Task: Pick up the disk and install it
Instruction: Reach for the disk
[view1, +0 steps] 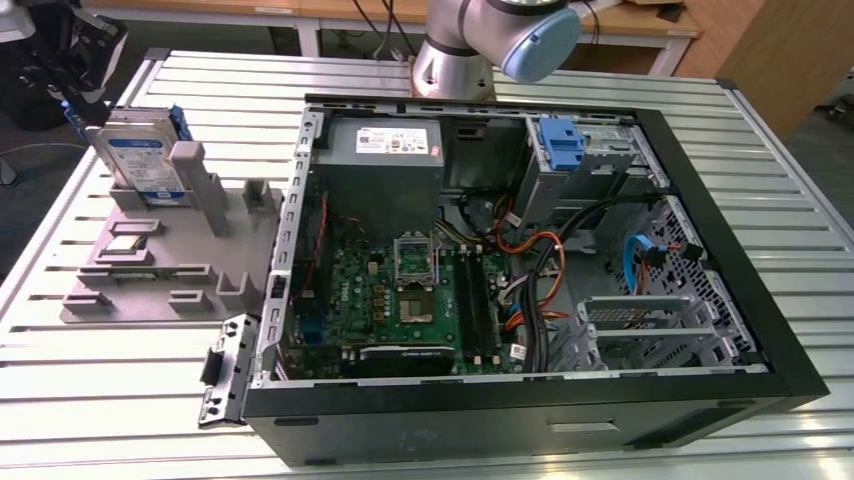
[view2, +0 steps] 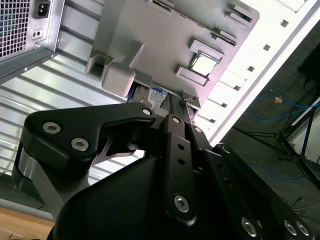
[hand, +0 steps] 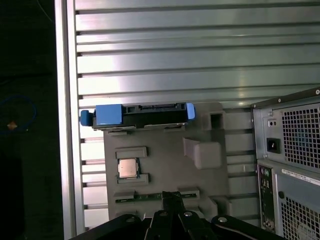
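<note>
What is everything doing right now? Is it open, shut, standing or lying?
Disk: standing on edge in the holder, not held.
Gripper: shut, empty, near the holder.
Computer case: lying on its side, open.
Chip: lying flat in the holder.

On my exterior view the silver-grey robot arm (view1: 451, 62) stands at the far side, one joint capped by a round pale blue cover (view1: 541, 45). In both wrist views I see the black two-finger gripper (hand: 172, 196) (view2: 181, 101) reaching away from the camera. Its bolted black link bars (view2: 177, 160) spread wide at the body and narrow to a point. The fingertips (hand: 169, 200) sit pressed together, with no gap that I can make out between them
</note>
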